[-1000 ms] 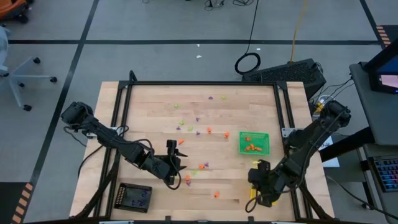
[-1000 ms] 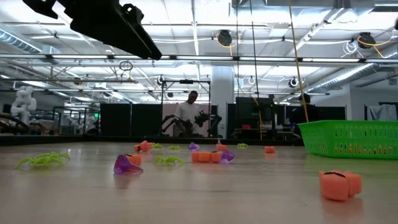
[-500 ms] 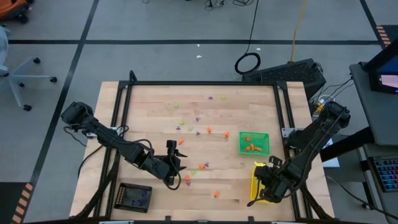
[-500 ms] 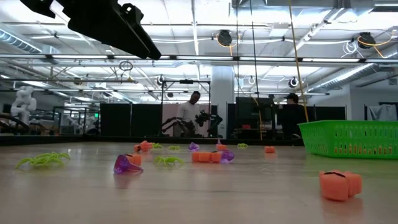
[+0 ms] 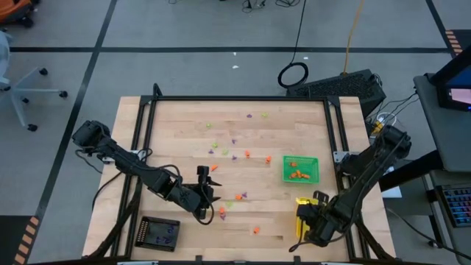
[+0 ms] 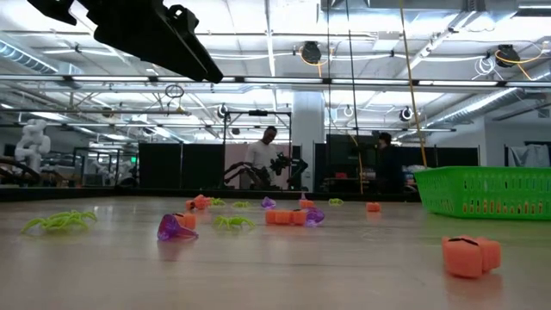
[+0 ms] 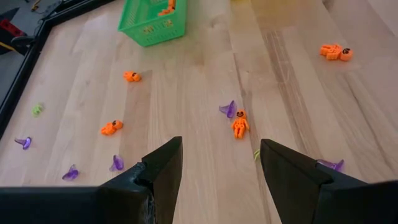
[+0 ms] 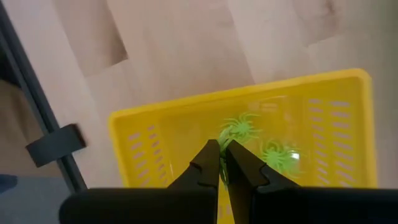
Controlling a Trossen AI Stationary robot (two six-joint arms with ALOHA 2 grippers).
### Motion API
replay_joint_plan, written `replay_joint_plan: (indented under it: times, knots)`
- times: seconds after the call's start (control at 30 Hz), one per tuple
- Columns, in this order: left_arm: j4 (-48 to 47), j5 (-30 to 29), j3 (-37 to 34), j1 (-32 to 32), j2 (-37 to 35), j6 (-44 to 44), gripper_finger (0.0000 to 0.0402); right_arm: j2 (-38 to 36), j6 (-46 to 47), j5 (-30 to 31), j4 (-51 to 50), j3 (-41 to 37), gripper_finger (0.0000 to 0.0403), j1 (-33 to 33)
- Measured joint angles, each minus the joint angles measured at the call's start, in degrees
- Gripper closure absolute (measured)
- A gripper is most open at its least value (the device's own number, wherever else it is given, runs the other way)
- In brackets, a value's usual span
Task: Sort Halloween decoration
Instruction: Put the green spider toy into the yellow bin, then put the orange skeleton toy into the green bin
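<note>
1. Your left gripper (image 7: 219,163) hangs above the table's (image 5: 176,121) near-centre with its jaws partly open and nothing between them.
2. Ahead of it on the wood, you see an orange figure (image 7: 239,123) just beside a purple trinket (image 7: 229,109), with more orange and purple pieces scattered around.
3. Your right gripper (image 8: 221,163) sits over the yellow tray (image 8: 155,134) at the table's near right corner, its fingers pinched together, empty as far as the pictures tell.
4. Two lime-green spiders (image 8: 239,130) lie inside that yellow tray.
5. The green tray (image 5: 301,168) holds orange pieces; the black tray (image 5: 160,233) rests at the near left.
6. Loose Halloween decoration (image 5: 234,141) lies spread across the table's middle.
7. Beyond the table, you see two people (image 6: 261,155) standing in the room.
</note>
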Motion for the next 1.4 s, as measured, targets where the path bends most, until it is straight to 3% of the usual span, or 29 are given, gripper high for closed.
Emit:
replay_joint_plan:
  times: [0.5, 0.97, 1.17, 1.4]
  knots:
    - [0.00, 0.00, 0.00, 0.00, 0.00, 0.00, 0.0189, 1.88, 2.63, 0.27, 3.05, -4.73, 0.0395, 2.09]
    - [0.03, 0.00, 0.00, 0.00, 0.00, 0.00, 0.0189, 1.88, 4.74, 1.80, 3.22, -5.28, 0.0338, 2.02]
    - [0.07, 0.00, 0.00, 0.00, 0.00, 0.00, 0.0189, 1.20, 4.20, 0.20, 2.07, -2.31, 0.0319, 2.07]
    - [0.10, 0.00, 0.00, 0.00, 0.00, -0.05, 0.0189, 1.20, 3.63, 0.78, -3.63, 4.34, 0.0326, 2.11]
